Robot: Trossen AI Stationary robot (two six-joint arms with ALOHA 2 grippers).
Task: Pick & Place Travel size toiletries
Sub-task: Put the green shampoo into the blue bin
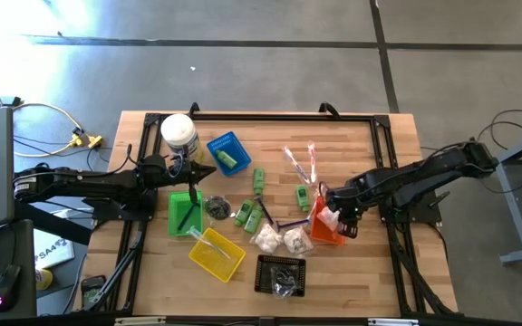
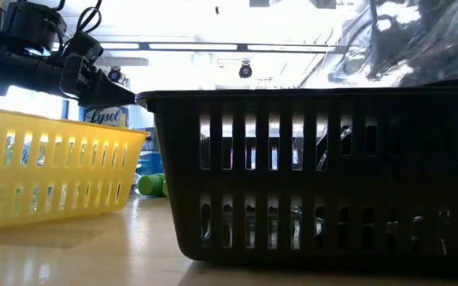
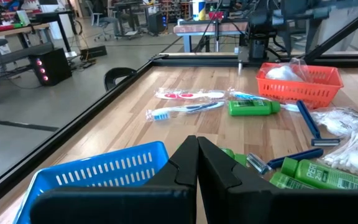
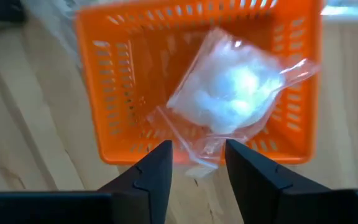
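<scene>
Clear packet of cotton balls (image 4: 232, 93) lies in orange basket (image 4: 104, 81), one corner over basket rim. Right gripper (image 4: 197, 165) above it, fingers apart, holding nothing. Left gripper (image 3: 197, 163) closed, empty, beside blue basket (image 3: 98, 171). Green bottles (image 1: 250, 214), razors (image 3: 309, 121) on table (image 1: 379, 263).

Wooden table (image 1: 379, 263), coloured baskets (image 1: 217, 254), green bottles (image 1: 250, 215), white packets (image 1: 281, 239)
</scene>
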